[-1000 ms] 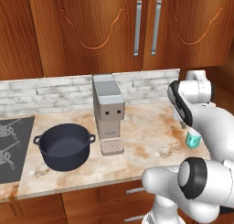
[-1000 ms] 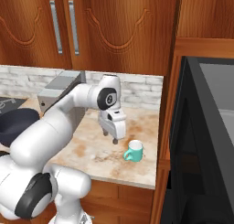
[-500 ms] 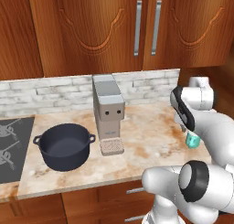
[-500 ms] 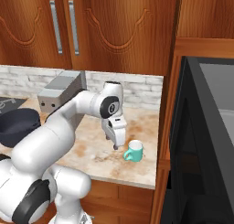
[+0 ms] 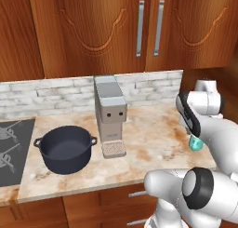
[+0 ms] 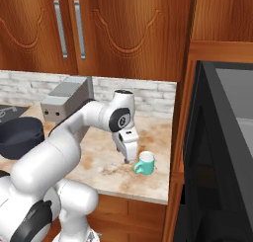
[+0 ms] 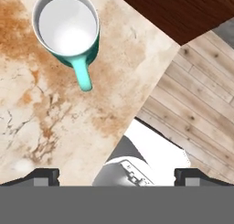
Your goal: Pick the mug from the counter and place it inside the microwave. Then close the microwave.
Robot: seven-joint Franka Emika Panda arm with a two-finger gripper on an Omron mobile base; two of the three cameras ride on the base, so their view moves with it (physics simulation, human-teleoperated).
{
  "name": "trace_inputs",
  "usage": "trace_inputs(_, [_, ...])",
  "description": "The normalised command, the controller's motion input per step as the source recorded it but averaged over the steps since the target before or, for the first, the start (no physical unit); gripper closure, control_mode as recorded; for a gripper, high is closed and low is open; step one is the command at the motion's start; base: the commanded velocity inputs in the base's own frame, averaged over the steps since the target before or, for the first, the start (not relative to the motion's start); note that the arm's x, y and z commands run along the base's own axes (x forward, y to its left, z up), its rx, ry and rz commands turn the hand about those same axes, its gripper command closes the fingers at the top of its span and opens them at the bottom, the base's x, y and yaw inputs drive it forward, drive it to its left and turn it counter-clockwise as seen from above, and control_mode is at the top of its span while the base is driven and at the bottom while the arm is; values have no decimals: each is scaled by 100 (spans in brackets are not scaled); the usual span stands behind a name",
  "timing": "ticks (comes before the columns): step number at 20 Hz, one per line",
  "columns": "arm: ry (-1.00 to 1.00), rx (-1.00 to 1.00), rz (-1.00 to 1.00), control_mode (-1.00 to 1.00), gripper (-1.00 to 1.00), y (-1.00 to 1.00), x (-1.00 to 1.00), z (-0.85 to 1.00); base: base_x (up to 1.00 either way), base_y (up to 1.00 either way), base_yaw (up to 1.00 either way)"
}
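The teal mug stands upright near the right end of the counter, handle out to one side. My gripper hangs just left of it, pointing down, close over the counter and apart from the mug. In the hand view the mug sits at the upper left with its pale inside empty, well ahead of my gripper, whose fingertips are spread wide and hold nothing. In the left base view the mug peeks out behind my forearm. The black microwave stands to the right, its door swung open.
A dark two-handled pot and a grey coffee machine stand further left on the counter. A stovetop lies at the far left. Wooden cabinets hang above. The counter's front edge runs close by the mug, with plank floor below.
My hand has dropped lower and come closer to the mug. The jaws have stayed wide open, and the mug has not moved.
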Motion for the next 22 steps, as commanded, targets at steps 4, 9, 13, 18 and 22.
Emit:
trace_inputs(4, [0, 0, 12, -100, -100, -2, 0, 0, 0, 0, 0])
trace_inputs(9, [-3, 0, 18, -100, -100, 0, 0, -1, 0, 0, 0])
trace_inputs(13, [-13, 0, 15, -100, -100, 0, 0, -5, 0, 0, 0])
trace_inputs(18, [-14, 0, 5, -100, -100, -4, 0, -13, 0, 0, 0])
trace_inputs(22, [-5, 0, 0, -100, -100, -3, 0, -9, 0, 0, 0])
